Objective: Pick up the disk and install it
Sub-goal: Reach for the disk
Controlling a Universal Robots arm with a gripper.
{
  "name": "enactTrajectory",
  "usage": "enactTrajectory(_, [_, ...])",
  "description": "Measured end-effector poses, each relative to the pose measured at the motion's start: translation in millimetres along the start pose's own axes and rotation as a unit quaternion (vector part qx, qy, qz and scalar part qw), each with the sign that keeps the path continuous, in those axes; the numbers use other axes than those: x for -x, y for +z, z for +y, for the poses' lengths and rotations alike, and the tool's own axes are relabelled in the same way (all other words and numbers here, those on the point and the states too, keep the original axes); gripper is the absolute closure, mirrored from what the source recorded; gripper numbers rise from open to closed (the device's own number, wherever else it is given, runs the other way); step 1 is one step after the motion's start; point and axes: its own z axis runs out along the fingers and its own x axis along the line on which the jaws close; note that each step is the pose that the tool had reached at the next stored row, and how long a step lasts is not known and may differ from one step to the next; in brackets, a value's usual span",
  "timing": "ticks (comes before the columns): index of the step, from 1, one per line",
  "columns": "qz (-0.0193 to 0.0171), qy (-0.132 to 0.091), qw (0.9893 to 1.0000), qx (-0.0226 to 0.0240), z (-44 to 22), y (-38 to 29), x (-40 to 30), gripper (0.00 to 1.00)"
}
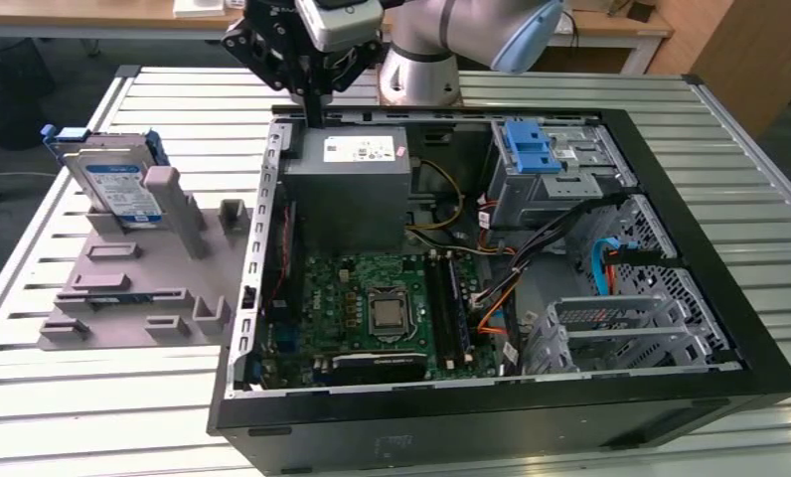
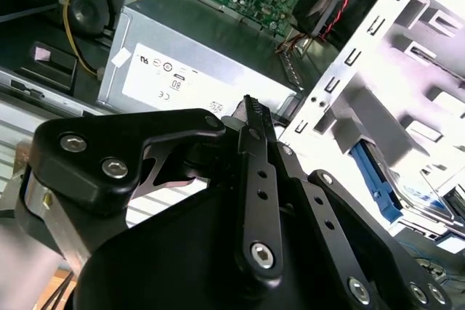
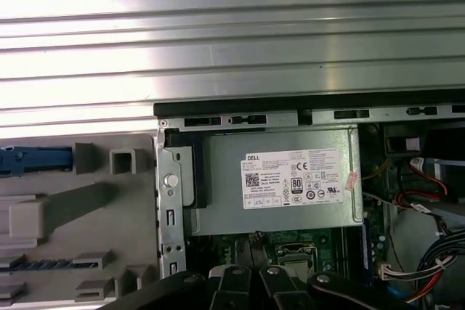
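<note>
The disk (image 1: 117, 184) is a silver hard drive with a blue-and-white label in a blue carrier. It stands upright in a grey fixture (image 1: 144, 288) at the exterior view's left, outside the computer case (image 1: 502, 427). The second wrist view shows its blue carrier (image 2: 375, 181), and the first wrist view shows its blue edge (image 3: 35, 159). My gripper (image 1: 320, 114) hangs over the far left corner of the case, above the grey power supply (image 1: 349, 189), well apart from the disk. Its fingers (image 2: 252, 117) are shut together with nothing between them.
The open case holds a green motherboard (image 1: 383, 308), cables, a blue ridged latch (image 1: 529, 149) on the far bay and a metal drive cage (image 1: 634, 333) at the right. All of it rests on a slatted metal table (image 1: 104, 397).
</note>
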Motion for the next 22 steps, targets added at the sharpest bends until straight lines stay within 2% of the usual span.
enactTrajectory(22, [0.0001, 0.000, 1.0000, -0.0001, 3.7, 1.2, -20.9, 0.89])
